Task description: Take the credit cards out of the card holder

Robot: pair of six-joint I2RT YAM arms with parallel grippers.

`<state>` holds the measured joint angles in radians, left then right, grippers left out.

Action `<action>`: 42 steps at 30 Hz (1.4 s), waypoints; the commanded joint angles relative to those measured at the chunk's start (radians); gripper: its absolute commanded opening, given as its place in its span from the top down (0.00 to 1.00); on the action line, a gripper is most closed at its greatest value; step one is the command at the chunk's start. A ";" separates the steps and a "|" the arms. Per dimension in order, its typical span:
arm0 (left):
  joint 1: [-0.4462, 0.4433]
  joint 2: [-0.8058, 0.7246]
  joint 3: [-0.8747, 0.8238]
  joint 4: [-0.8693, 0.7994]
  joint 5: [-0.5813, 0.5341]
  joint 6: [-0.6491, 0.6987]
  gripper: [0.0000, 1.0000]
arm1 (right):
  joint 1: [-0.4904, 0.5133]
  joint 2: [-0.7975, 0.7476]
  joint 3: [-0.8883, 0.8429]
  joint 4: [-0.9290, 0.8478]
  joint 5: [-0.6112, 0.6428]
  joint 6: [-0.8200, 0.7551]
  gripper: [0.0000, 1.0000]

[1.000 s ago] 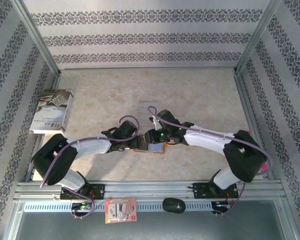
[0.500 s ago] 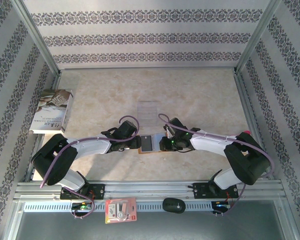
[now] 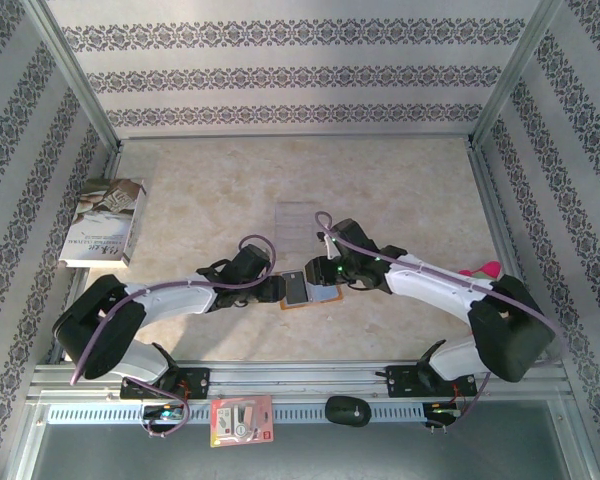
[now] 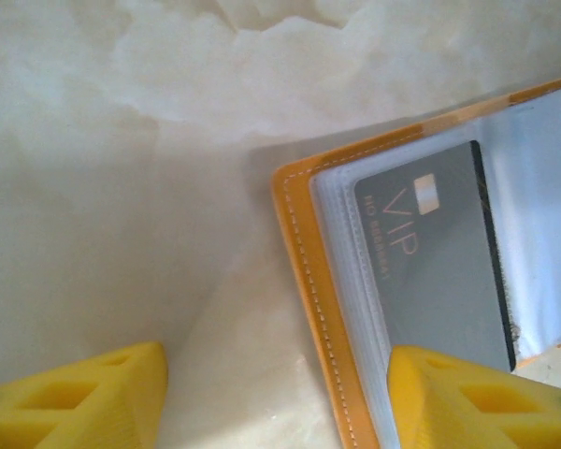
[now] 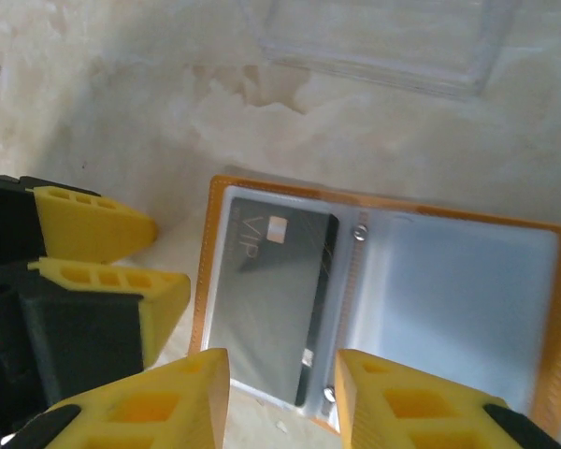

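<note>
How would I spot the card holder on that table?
Start at the pale marbled table and find the clear plastic stand at its middle. Just nearer the front edge lies the card holder, opened flat. Its orange stitched border and the dark grey VIP card in a pocket set it apart from the see-through stand and the book.

The card holder lies open on the table, toward 6 o'clock from its middle, with 1 dark credit card in its left half. The left gripper reaches its edge from 9 o'clock; the right gripper hangs over it from 2 o'clock. A clear stand sits near the holder at 12 o'clock. A book lies at the table's 9 o'clock edge. A red-and-white packet rests on the front rail at 7 o'clock.
</note>
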<state>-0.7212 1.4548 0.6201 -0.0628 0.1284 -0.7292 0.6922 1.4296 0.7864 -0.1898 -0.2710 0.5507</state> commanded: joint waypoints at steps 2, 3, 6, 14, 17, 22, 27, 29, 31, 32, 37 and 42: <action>-0.041 0.064 0.064 -0.012 -0.019 0.058 0.38 | 0.019 0.061 0.039 0.006 0.040 -0.019 0.63; -0.043 0.079 0.072 -0.024 -0.033 0.061 0.38 | 0.026 0.068 0.051 -0.012 0.063 -0.037 0.60; -0.043 0.124 0.081 -0.042 -0.060 0.067 0.39 | 0.064 0.093 0.085 -0.059 0.150 -0.095 0.56; -0.042 0.217 0.098 -0.038 -0.060 0.070 0.39 | 0.102 0.129 0.081 -0.056 0.277 -0.156 0.54; -0.040 0.233 0.096 -0.041 -0.066 0.071 0.39 | 0.096 0.133 0.063 0.001 0.200 -0.158 0.58; -0.031 0.254 0.093 -0.028 -0.062 0.073 0.39 | 0.055 0.167 0.044 0.069 0.047 -0.088 0.71; -0.027 0.271 0.094 -0.023 -0.053 0.075 0.39 | -0.001 0.185 0.024 0.108 -0.067 -0.021 0.73; -0.026 0.271 0.092 -0.021 -0.049 0.074 0.39 | -0.012 0.191 0.020 0.107 -0.096 -0.006 0.73; -0.026 0.271 0.086 -0.017 -0.047 0.071 0.40 | -0.025 0.204 0.013 0.117 -0.127 0.011 0.76; -0.026 0.271 0.084 -0.015 -0.045 0.070 0.40 | -0.029 0.209 0.009 0.123 -0.135 0.019 0.77; -0.026 0.274 0.080 -0.008 -0.039 0.065 0.40 | -0.033 0.236 -0.001 0.144 -0.163 0.038 0.81; -0.026 0.274 0.084 -0.010 -0.037 0.067 0.40 | -0.040 0.256 -0.018 0.189 -0.195 0.061 0.82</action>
<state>-0.7509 1.5951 0.7467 -0.1791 0.0673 -0.6846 0.6624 1.6680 0.7856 -0.0429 -0.4160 0.5819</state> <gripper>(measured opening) 0.598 0.181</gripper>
